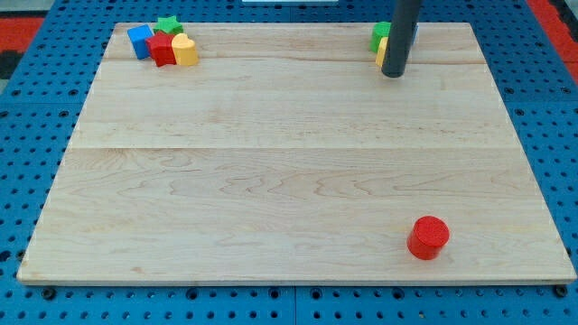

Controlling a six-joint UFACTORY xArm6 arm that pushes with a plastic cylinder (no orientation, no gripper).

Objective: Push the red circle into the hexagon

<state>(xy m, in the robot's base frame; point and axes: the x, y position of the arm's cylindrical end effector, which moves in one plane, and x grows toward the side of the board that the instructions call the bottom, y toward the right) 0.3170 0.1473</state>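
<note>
The red circle point(428, 237) is a short red cylinder near the board's bottom right. My tip point(392, 75) rests on the board near the view's top right, far above the red circle. Right behind the rod sit a green block point(381, 36) and a yellow block point(383, 52), both partly hidden by the rod, so their shapes cannot be told. I cannot tell which block is the hexagon.
A cluster stands at the top left corner of the wooden board point(271, 162): a blue block point(140, 41), a green star point(168, 25), a red block point(163, 50) and a yellow heart-like block point(185, 50), all touching.
</note>
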